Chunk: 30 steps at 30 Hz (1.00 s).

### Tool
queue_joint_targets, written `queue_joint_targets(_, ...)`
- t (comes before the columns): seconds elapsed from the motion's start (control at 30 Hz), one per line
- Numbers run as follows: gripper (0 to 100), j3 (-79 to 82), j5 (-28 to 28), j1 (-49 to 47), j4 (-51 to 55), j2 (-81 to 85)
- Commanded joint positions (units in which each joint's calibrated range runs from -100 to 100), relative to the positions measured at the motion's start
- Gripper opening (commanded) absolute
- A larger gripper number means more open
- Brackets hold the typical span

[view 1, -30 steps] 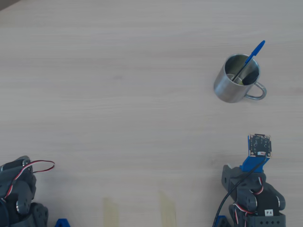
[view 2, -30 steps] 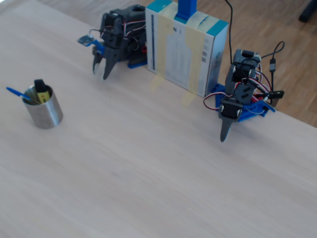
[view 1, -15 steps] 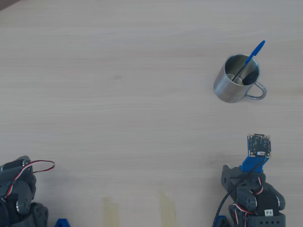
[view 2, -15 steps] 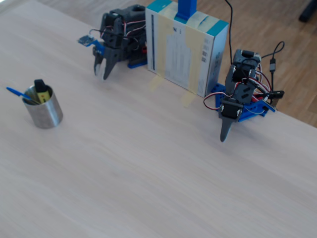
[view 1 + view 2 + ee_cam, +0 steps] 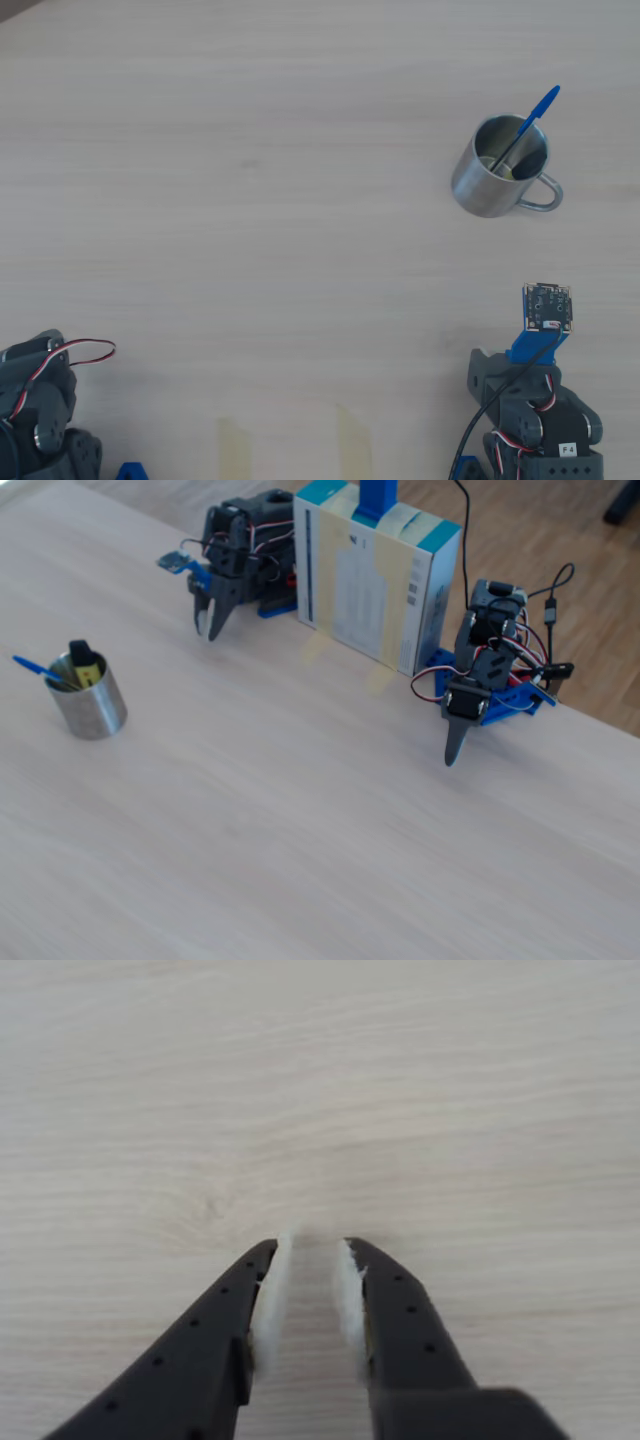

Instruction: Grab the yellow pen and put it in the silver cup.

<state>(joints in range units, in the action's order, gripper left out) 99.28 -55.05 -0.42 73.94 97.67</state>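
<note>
The yellow pen [image 5: 86,666] stands upright inside the silver cup [image 5: 90,706], its black cap poking above the rim; in the overhead view only a dim yellowish patch at the bottom of the cup [image 5: 494,170] seems to be it, though that is hard to make out there. Sharing the cup is a thin blue pen [image 5: 530,118], which leans on the rim and sticks out past it on the side away from the arm. The cup's loop handle [image 5: 541,194] faces right in the overhead view. The cup rests on a pale wood-grain surface [image 5: 320,810], well apart from the arm. In the wrist view the gripper [image 5: 310,1275] hangs over bare surface, its two dark fingers [image 5: 225,1335] with white pads a little apart and nothing between them. In the fixed view the gripper [image 5: 208,627] points down, folded near its base, beside a white and teal box [image 5: 375,575]; a second arm [image 5: 478,685] sits on the box's other side.
</note>
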Motion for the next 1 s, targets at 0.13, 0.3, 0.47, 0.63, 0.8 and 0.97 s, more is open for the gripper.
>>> queue_joint_targets(0.13,2,0.5,0.3,0.2,1.0,-0.5)
queue_joint_targets(0.3,2,0.5,0.4,-0.5,1.0,-0.6)
queue_joint_targets(0.47,2,0.5,0.3,-0.8,1.1,-0.6)
queue_joint_targets(0.63,2,0.5,0.3,-0.6,1.1,-0.6)
queue_joint_targets(0.8,2,0.5,0.3,-0.6,1.1,-0.6)
queue_joint_targets(0.97,2,0.5,0.3,-0.6,1.1,-0.6)
